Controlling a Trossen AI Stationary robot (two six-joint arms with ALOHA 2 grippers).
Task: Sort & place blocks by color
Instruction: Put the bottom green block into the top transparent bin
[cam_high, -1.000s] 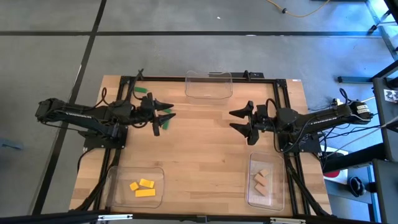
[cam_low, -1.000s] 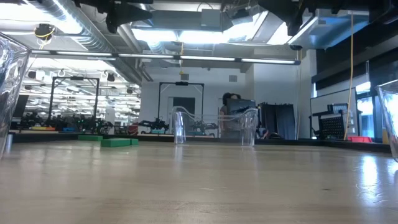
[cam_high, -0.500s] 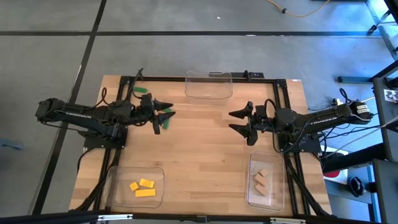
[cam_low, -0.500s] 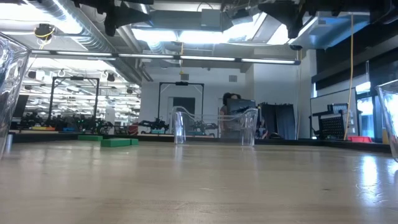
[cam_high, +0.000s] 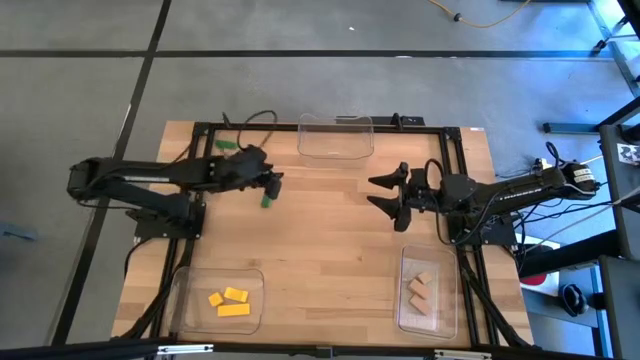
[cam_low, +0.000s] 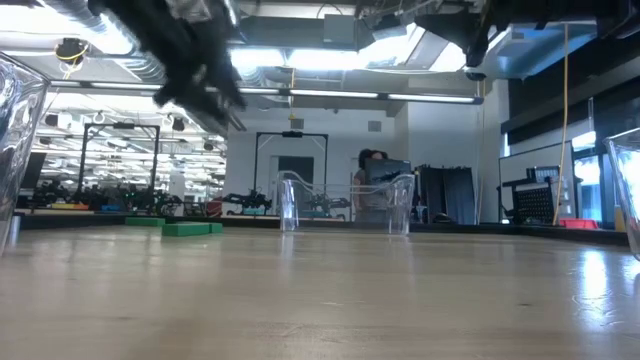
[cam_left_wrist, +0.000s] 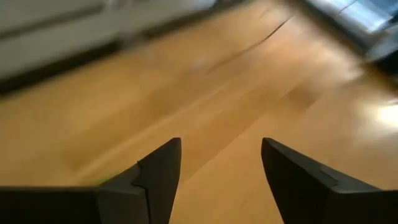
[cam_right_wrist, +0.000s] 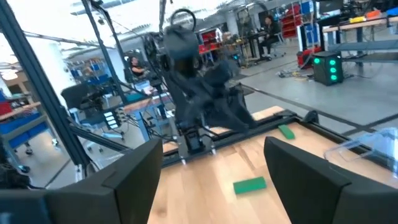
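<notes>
A green block lies flat on the table, just beside my left tool, whose fingers stand apart with nothing between them. Another green block lies by the table's far left edge, yellow blocks and tan blocks in near trays. My right tool hovers mid-table, spread and empty.
</notes>
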